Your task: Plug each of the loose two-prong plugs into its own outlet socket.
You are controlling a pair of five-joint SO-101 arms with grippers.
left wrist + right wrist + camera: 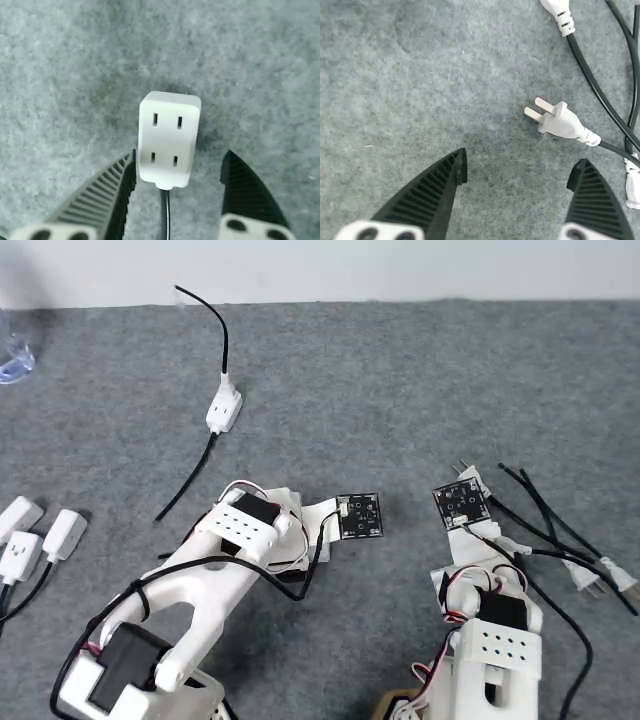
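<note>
Overhead, a white outlet block lies on the grey carpet with a black cord running off both of its ends. Well left of that block, at the carpet's edge, three more outlets sit side by side. Right of the block and nearer the arms, white plugs trail black cords, and one plug lies just ahead of the right arm. The left arm stretches out below the block.

From the left wrist, the left gripper is partly open. A white double outlet lies flat between its fingers, close beside one and clear of the other.

From the right wrist, the right gripper is spread wide and grips nothing. A two-prong plug lies just beyond its fingers with its prongs bare, and a second plug lies farther off.
</note>
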